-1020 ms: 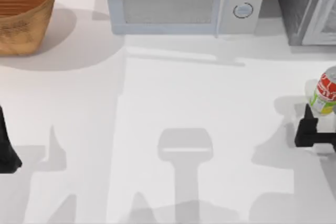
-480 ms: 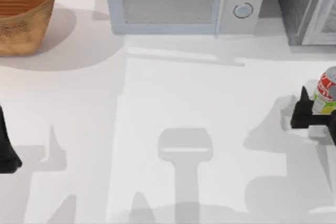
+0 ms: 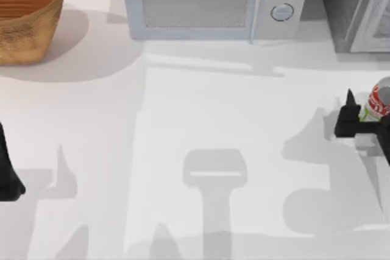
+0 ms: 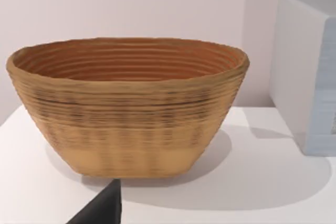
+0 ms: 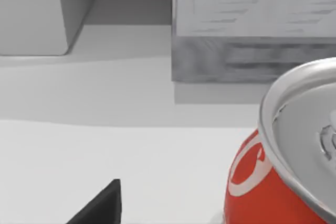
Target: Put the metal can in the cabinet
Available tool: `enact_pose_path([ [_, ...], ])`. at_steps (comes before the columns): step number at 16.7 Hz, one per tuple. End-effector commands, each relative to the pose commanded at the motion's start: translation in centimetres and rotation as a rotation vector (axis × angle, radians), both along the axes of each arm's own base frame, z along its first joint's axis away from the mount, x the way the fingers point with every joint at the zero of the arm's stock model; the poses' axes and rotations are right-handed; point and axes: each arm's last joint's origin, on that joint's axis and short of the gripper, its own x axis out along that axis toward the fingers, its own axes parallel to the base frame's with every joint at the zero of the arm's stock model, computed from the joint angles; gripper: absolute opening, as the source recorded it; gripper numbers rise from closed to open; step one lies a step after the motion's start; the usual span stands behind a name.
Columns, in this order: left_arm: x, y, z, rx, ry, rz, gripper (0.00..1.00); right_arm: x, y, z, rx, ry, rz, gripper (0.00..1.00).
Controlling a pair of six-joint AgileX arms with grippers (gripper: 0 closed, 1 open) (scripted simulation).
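The metal can stands upright at the table's right edge, its silver top and red label close up in the right wrist view. My right gripper is open at the can. Its left finger stands just left of the can with a gap between them. The cabinet, dark grey and speckled with a pale framed door, stands at the back right behind the can. My left gripper is parked open at the table's left edge.
A white microwave with two round knobs sits at the back centre, its side in the right wrist view. A woven basket stands at the back left. White tabletop stretches between the arms.
My right gripper has moved away from the front edge toward the cabinet, and its left finger now stands beside the can. The left arm has not moved.
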Motion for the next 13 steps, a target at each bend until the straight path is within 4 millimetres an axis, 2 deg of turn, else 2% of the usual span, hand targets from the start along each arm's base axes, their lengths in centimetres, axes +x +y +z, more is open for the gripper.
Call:
enact_pose_path([
  [6,0.00,0.00,0.00,0.000,0.000,0.000,1.00,0.12,-0.01,-0.01,0.000,0.000,0.000,1.00],
  [13,0.00,0.00,0.00,0.000,0.000,0.000,1.00,0.12,-0.01,-0.01,0.000,0.000,0.000,0.47],
])
